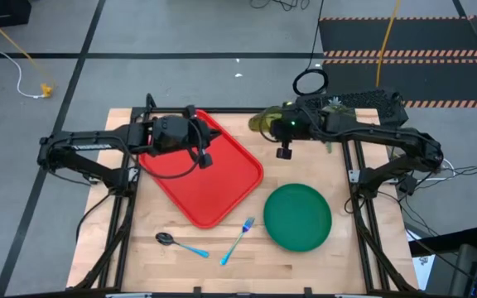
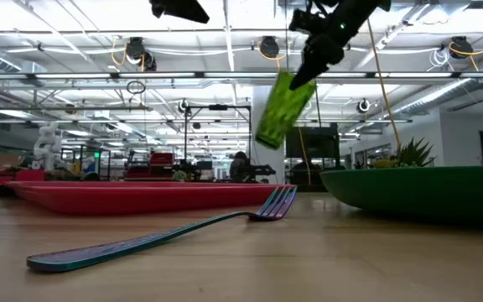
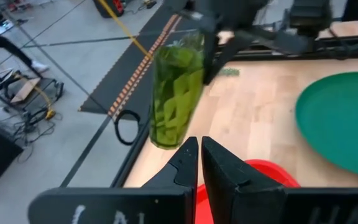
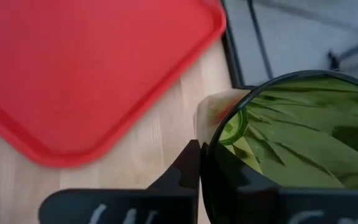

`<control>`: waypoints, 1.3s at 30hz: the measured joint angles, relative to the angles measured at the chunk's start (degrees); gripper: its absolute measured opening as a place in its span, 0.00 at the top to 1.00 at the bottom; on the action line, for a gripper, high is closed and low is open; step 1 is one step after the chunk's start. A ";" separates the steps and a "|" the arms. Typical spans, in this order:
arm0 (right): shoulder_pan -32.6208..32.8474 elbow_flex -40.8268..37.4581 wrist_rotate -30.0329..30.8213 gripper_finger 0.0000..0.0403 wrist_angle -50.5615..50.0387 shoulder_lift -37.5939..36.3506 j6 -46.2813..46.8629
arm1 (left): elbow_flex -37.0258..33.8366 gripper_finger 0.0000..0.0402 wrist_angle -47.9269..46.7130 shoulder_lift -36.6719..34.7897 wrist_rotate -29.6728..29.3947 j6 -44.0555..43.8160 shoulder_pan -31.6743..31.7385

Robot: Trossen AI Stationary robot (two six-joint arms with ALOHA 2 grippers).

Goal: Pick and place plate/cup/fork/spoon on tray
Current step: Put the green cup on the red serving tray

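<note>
Above the wooden table [image 1: 305, 265], the right gripper [image 1: 273, 124] holds the cup [image 2: 283, 109] clamped, tilted, beside the tray [image 1: 222, 178]. Left gripper [image 3: 199, 163], fingers together, hovers over the tray. Grey floor [image 1: 180, 33] beyond.

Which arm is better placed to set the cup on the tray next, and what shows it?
Right. The right tool already holds the cup in the air, just beside the tray. The left tool is shut and empty, over the tray's far part.

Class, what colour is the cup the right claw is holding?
Translucent olive green; the cup shows best in the left wrist view.
</note>
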 joint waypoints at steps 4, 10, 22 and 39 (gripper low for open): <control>2.45 0.78 0.01 1.00 2.54 -0.35 0.27 | 0.00 0.94 -0.88 0.00 0.00 -0.73 1.34; 6.27 4.89 0.01 1.00 2.05 -0.28 3.66 | 0.00 0.94 -1.53 0.00 0.02 -1.30 2.59; 11.74 20.45 6.07 1.00 -13.79 7.37 9.27 | 0.00 0.94 -2.51 0.00 0.02 -2.07 3.91; 13.30 27.43 -0.59 0.99 -20.57 16.16 13.71 | 0.02 0.94 -5.86 0.00 0.02 -3.85 4.17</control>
